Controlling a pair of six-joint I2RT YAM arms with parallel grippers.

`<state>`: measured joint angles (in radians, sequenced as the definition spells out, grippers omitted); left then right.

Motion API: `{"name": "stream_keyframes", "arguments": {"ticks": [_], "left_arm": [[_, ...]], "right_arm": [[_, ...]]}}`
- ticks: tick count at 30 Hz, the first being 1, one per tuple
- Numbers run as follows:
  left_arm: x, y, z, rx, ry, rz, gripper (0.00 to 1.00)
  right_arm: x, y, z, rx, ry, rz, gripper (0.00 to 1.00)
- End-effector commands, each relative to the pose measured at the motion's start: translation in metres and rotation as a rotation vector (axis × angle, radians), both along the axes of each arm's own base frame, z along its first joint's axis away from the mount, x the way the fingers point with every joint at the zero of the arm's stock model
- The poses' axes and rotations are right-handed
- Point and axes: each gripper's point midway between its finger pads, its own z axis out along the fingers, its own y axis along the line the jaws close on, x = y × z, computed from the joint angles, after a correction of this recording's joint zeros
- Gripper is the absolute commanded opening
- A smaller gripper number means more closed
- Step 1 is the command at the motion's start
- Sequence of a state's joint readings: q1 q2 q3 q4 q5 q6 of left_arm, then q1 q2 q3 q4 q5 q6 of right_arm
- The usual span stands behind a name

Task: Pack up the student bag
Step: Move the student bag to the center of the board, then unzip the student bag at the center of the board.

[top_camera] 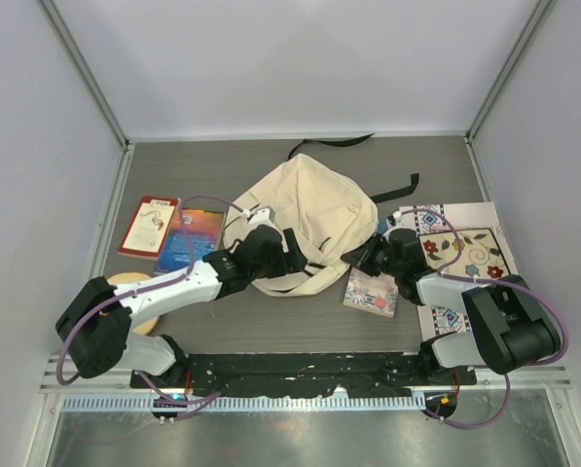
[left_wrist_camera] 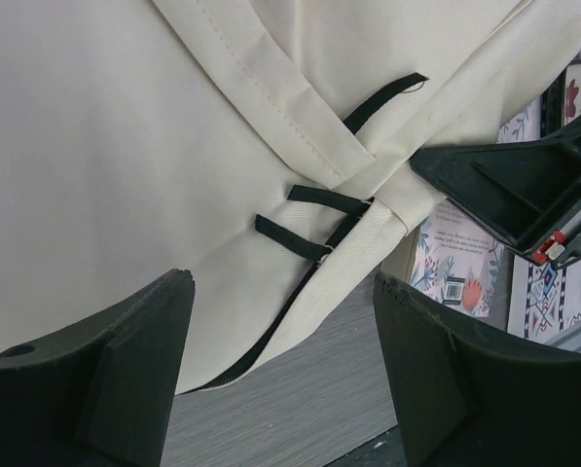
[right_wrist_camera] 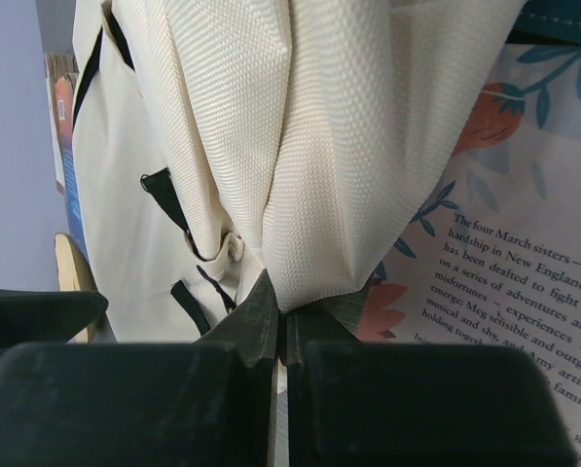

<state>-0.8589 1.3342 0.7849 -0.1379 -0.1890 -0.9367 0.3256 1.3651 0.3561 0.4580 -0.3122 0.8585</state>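
Note:
The student bag, cream fabric with black straps, lies in the middle of the table. My left gripper is at its near left edge and stands open. In the left wrist view the bag's zippered hem lies between and just beyond the fingers, untouched. My right gripper is at the bag's near right edge. It is shut on a pinched fold of the bag's cloth and holds it up over a book.
A floral paperback lies under the right gripper, its back-cover text showing. A large patterned book lies at right. A red book and a blue book lie at left, near a wooden disc.

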Motion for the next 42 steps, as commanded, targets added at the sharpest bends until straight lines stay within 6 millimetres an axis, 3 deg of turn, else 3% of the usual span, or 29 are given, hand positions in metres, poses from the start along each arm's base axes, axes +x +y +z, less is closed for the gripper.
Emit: {"name": "stream_keyframes", "arguments": {"ticks": [1,4,14,19,29,37,42], "left_arm": [[0.013,-0.026,0.017,-0.088,-0.037,0.068,0.77],[0.004,-0.029,0.000,-0.112,0.000,0.094,0.76],[0.002,-0.054,-0.028,-0.207,0.086,0.118,0.65],[0.003,-0.052,-0.044,-0.208,0.101,0.157,0.61],[-0.002,-0.061,-0.080,-0.220,0.171,0.166,0.44],[-0.011,-0.060,-0.114,-0.132,0.204,0.178,0.41],[-0.018,-0.053,-0.130,-0.048,0.209,0.187,0.32]], "right_arm": [[0.000,-0.005,0.004,-0.010,-0.043,-0.026,0.01],[-0.001,-0.006,0.004,-0.011,-0.049,-0.024,0.01],[-0.008,-0.009,-0.002,-0.016,-0.048,-0.028,0.01],[-0.010,-0.008,-0.001,-0.004,-0.056,-0.021,0.01],[-0.017,-0.009,-0.004,-0.001,-0.053,-0.015,0.01],[-0.021,-0.010,-0.009,-0.014,-0.043,-0.006,0.01],[-0.024,-0.013,-0.011,-0.024,-0.038,-0.014,0.01]]}}
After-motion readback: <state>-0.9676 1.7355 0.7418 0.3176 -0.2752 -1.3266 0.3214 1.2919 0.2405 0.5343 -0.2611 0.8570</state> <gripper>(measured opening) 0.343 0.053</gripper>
